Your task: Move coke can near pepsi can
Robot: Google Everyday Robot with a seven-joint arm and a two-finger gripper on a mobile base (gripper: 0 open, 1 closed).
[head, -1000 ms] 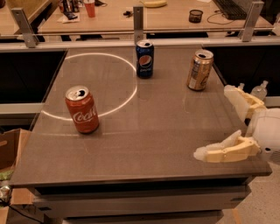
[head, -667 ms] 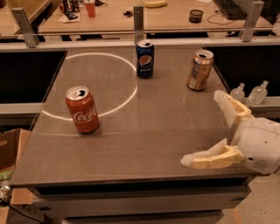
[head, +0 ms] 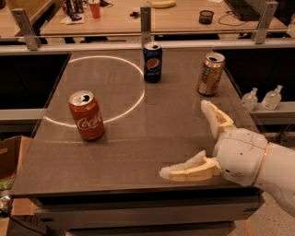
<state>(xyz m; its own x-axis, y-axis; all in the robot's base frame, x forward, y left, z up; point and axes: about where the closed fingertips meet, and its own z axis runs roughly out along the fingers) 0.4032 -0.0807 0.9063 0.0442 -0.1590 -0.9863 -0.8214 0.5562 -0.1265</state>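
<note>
Three cans stand upright on the bench point(head: 138, 152). The coke can point(head: 86, 115) is at the front left, its base on the arc of a white ring point(head: 137, 99) marked on the surface. The pepsi can point(head: 152, 62) is at the far side near the middle, just by the ring's far right edge and well apart from the coke can. A gold-tan can point(head: 210, 73) stands to the right of the pepsi can, apart from it.

Between the coke can and the pepsi can lie only the bench top and the inside of the ring. The gold-tan can stands off that line, beyond the far finger of the end effector point(head: 184, 139).

The end effector hovers low over the front right of the bench, fingers spread wide and gripping nothing, their tips pointing left. Bare bench lies between it and the coke can.

Off the right edge, two small clear bottles point(head: 261, 97) sit on a lower ledge. A cardboard box point(head: 11, 156) stands on the floor to the left. Behind the bench a second table carries a red cup point(head: 95, 8), a banana point(head: 162, 3) and a small black pot point(head: 206, 17).

Compared with a second ago, the end effector has come further left over the bench, from the right edge toward the middle front. All three cans are where they were.
</note>
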